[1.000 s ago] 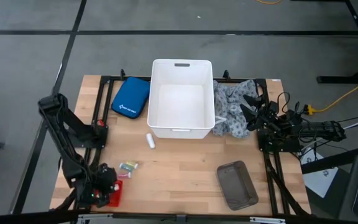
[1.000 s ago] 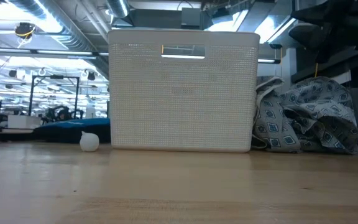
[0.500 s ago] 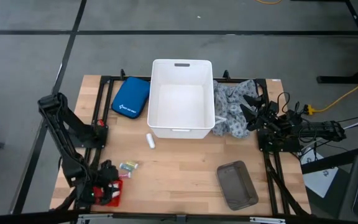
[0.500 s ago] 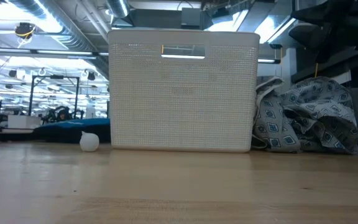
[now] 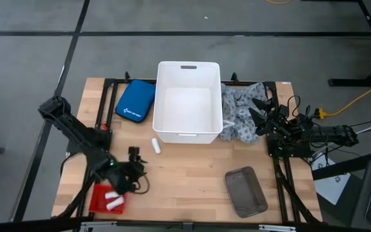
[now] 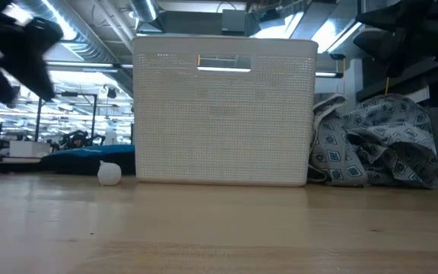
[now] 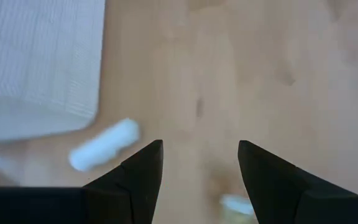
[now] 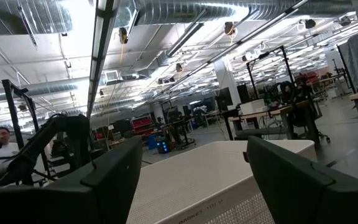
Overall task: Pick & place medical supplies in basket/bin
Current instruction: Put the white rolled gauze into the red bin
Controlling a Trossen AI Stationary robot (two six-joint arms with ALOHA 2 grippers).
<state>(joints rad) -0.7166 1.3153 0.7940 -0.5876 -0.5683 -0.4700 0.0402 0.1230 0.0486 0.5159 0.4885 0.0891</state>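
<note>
The left gripper [image 5: 133, 169], fingers spread and empty, hovers over the surface [image 5: 192, 171] near a white roll [image 5: 155, 145] lying just in front of the tub [image 5: 188, 103]. The roll looks light, probably soft, and apt to roll; grip across its middle. The right gripper [image 5: 257, 108], spread, waits over the cloth [image 5: 239, 116].

Both arms are dark, slender, jointed links, each left claw [image 7: 200, 177] finger a matte black tapering wedge

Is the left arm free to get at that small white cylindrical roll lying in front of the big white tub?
Probably yes. The left pincer hangs open near the small white cylindrical roll, with only bare wooden table between them.
</note>
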